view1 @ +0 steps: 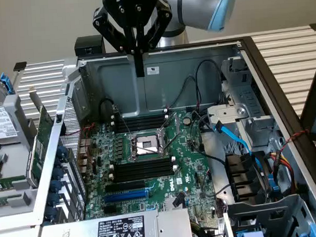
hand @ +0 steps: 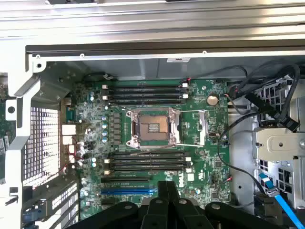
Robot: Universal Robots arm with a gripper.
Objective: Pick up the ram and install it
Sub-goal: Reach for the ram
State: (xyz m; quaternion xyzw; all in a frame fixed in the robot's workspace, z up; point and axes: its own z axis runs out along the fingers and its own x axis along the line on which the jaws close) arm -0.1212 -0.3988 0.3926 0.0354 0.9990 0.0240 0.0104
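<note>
Ram (view1: 9,183) not picked yet: seems to be the thin green stick lying flat outside the case (view1: 172,82), at the exterior view's left.
Hand (view1: 139,66) shut, empty, hovering over the case's back wall, well apart from the ram. Pick step pending; a grasp needs the jaws opened over the stick. Counts: one ram certain, eight black slots (hand: 145,160), all looking bare, one hand.

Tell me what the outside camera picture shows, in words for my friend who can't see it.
A robot gripper with its fingers shut hangs above an open computer case. Inside the case lies a green motherboard. It has a silver processor socket in the middle and long black memory slots on both sides of it.
</note>
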